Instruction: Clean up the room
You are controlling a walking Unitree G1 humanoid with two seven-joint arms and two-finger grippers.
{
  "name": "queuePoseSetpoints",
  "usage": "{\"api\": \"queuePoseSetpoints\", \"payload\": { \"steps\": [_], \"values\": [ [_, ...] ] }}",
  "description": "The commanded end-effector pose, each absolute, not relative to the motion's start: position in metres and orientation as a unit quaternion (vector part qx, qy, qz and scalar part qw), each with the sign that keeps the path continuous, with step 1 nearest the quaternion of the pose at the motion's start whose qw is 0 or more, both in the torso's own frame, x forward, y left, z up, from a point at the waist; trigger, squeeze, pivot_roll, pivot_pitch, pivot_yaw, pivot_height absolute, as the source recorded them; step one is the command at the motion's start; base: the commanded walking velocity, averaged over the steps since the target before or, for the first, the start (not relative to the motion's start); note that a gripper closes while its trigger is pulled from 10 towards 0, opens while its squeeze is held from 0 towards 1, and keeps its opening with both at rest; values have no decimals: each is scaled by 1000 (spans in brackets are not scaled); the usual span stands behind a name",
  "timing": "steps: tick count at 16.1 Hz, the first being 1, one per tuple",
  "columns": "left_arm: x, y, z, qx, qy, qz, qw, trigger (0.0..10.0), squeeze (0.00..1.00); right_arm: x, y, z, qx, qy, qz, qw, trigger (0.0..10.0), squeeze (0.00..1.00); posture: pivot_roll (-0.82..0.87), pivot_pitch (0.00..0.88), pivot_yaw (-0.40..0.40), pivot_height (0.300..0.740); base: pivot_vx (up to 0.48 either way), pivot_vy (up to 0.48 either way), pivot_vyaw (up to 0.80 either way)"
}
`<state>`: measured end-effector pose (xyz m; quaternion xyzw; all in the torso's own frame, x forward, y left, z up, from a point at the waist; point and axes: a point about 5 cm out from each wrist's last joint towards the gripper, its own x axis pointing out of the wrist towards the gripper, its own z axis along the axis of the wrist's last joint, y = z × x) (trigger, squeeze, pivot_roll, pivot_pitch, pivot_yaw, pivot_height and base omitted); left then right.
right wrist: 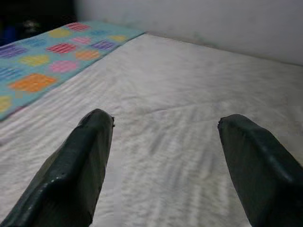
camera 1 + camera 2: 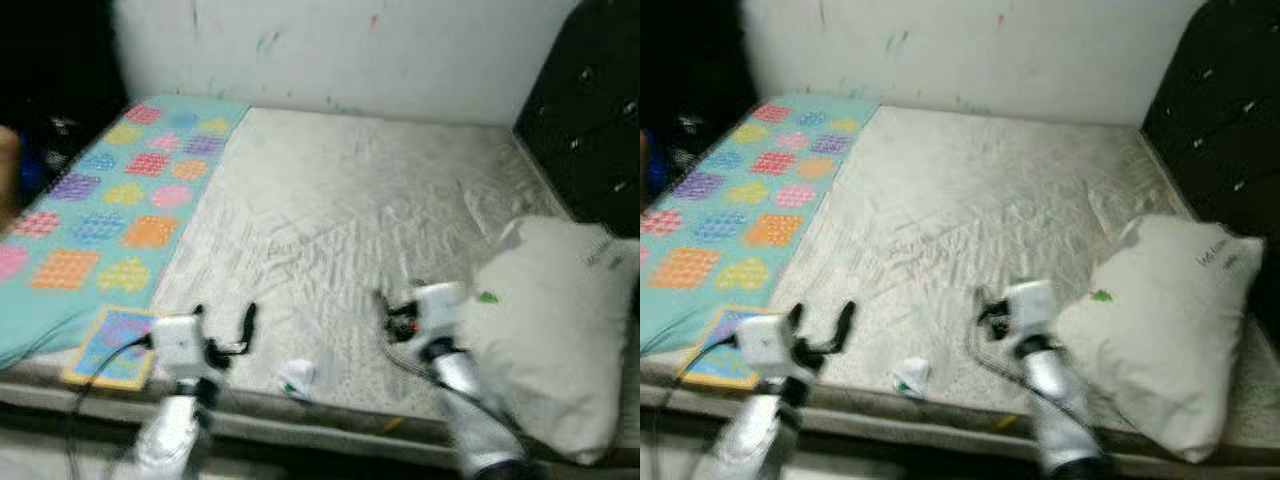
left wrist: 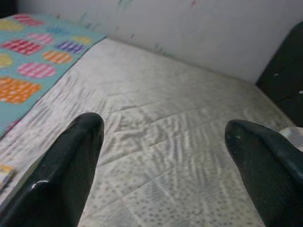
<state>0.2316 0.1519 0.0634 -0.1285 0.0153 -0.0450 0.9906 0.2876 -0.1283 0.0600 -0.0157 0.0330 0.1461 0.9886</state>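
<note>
A small crumpled white scrap with a green mark [image 2: 297, 377] lies on the grey-white mattress [image 2: 350, 200] near its front edge, between my two arms. My left gripper [image 2: 225, 325] hovers open just left of the scrap, and its black fingers [image 3: 71, 161] stand wide apart over bare mattress. My right gripper [image 2: 390, 312] hangs open to the right of the scrap, with nothing between its fingers [image 1: 80, 161]. A flat colourful picture book [image 2: 115, 345] lies at the front left corner, beside my left wrist.
A turquoise blanket with coloured patches [image 2: 110, 210] covers the bed's left side. A big white pillow [image 2: 555, 330] lies at the front right, close to my right arm. A dark padded headboard stands at the back right, and a white wall [image 2: 350, 50] runs behind the bed.
</note>
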Motion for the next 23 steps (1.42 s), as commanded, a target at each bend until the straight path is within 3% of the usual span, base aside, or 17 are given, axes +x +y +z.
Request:
{"api": "queuePoseSetpoints", "payload": {
  "steps": [1, 6, 14, 23],
  "values": [
    [234, 146, 65, -133, 14, -54, 990, 10000, 0, 289, -139, 62, -25, 30, 133, 990, 10000, 0, 98, 43, -33, 740, 292, 0, 0],
    [235, 145, 65, -133, 14, -56, 989, 10000, 0, 289, -140, 61, -27, 32, 131, 991, 10000, 0, 93, 39, -33, 740, 300, 0, 0],
    [238, 146, 64, -146, 19, -32, 989, 10000, 0, 291, -141, 61, -28, 34, 131, 990, 10000, 0, 94, 32, -38, 740, 0, 0, 0],
    [238, 145, 63, -148, 19, -37, 988, 10000, 0, 290, -143, 60, -32, 38, 131, 990, 10000, 0, 89, 40, -41, 740, 0, 463, 0]
  ]
}}
